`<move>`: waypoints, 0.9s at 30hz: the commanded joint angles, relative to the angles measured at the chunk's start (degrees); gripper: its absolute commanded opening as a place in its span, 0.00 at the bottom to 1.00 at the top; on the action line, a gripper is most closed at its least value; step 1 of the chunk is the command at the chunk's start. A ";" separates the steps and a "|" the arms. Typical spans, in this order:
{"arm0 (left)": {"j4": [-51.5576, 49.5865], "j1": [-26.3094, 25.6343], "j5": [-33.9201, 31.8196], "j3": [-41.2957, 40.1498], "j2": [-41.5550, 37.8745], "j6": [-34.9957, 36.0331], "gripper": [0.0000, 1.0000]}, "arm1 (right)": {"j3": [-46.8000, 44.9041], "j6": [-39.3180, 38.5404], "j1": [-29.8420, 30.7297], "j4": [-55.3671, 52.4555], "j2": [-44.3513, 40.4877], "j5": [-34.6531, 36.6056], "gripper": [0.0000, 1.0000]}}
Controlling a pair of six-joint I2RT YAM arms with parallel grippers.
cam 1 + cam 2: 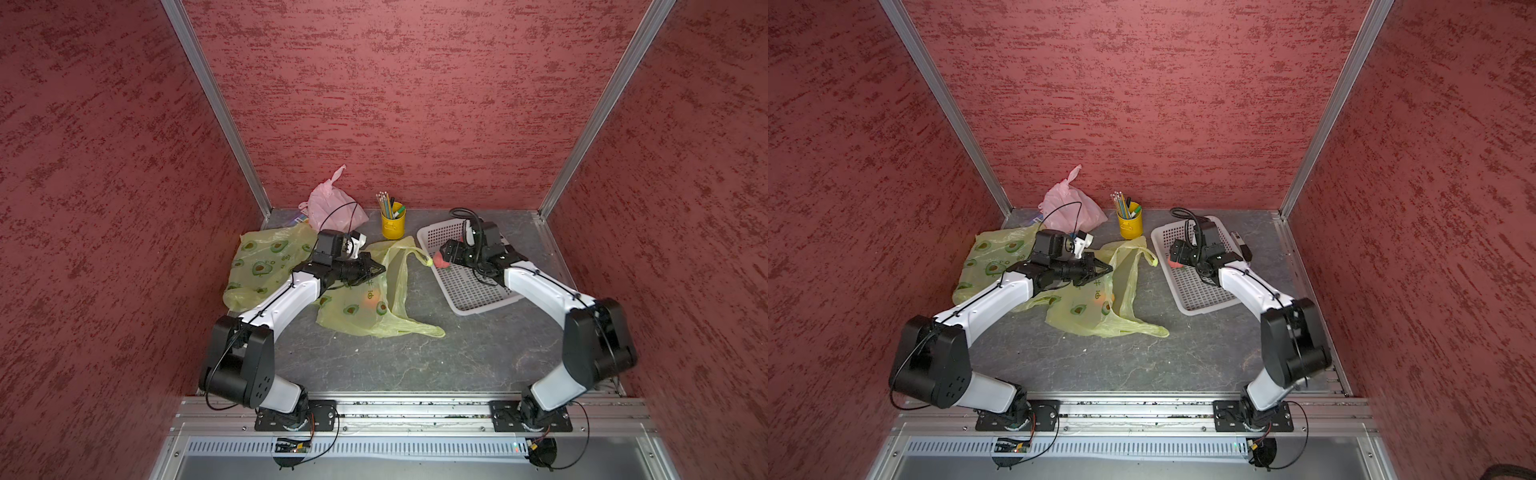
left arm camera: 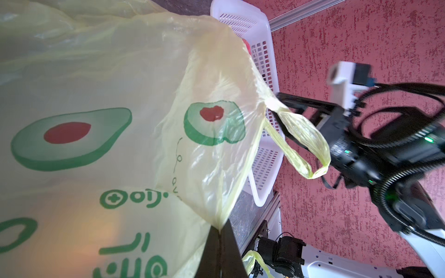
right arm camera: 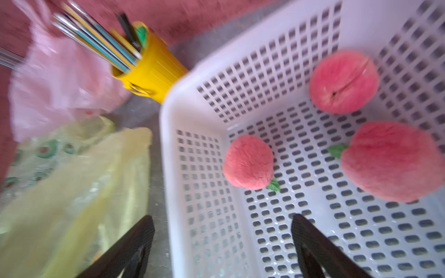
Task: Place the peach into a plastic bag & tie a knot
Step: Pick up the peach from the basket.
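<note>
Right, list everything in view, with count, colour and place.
peaches: three, pink-red, in the basket
basket: one, white, right side
held bag: one, yellow with avocado print, centre
orange item: one, seen through held bag
flat bag: one, same print, left side
pink bag: one, back left
cup: one, yellow, back centre
pencils: several, mixed colours, in cup
table: grey
left tool: shut on held bag
right tool: open, over basket
</note>
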 commanded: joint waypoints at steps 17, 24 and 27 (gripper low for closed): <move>-0.77 -1.33 -0.43 -0.92 -1.55 1.56 0.00 | 11.33 -0.10 -0.60 3.74 16.16 -0.47 0.62; -1.03 -1.30 -1.04 -1.02 -2.16 1.73 0.00 | 1.01 0.04 -0.77 3.23 -1.55 -1.76 0.48; -1.07 -1.32 -1.19 -0.88 -1.96 1.74 0.00 | -4.35 0.29 -0.77 1.89 -13.58 -4.45 0.42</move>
